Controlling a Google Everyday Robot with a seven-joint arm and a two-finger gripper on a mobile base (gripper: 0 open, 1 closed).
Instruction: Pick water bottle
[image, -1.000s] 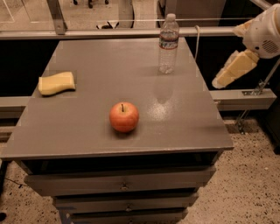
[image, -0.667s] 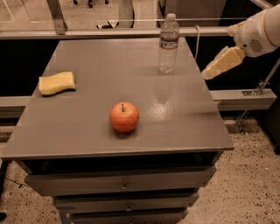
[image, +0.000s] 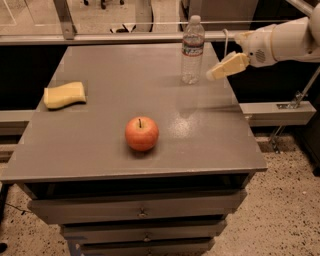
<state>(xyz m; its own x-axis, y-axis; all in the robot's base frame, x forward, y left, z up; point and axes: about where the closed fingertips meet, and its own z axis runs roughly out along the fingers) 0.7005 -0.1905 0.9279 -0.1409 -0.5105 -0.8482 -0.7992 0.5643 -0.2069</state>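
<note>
The water bottle (image: 192, 49) is clear plastic with a white cap and a label band. It stands upright at the back right of the grey table (image: 100, 135). My gripper (image: 214, 74) comes in from the right on a white arm, with cream-coloured fingers pointing left. Its tip is just right of the bottle's lower half, close to it but apart from it. It holds nothing.
A red apple (image: 142, 133) sits at the table's front middle. A yellow sponge (image: 64, 94) lies at the left. A metal rail (image: 125, 36) runs behind the table. Drawers (image: 140, 212) are below the tabletop.
My gripper has moved left and a little down, from beyond the table's right edge to just beside the bottle. The bottle, apple and sponge have not moved.
</note>
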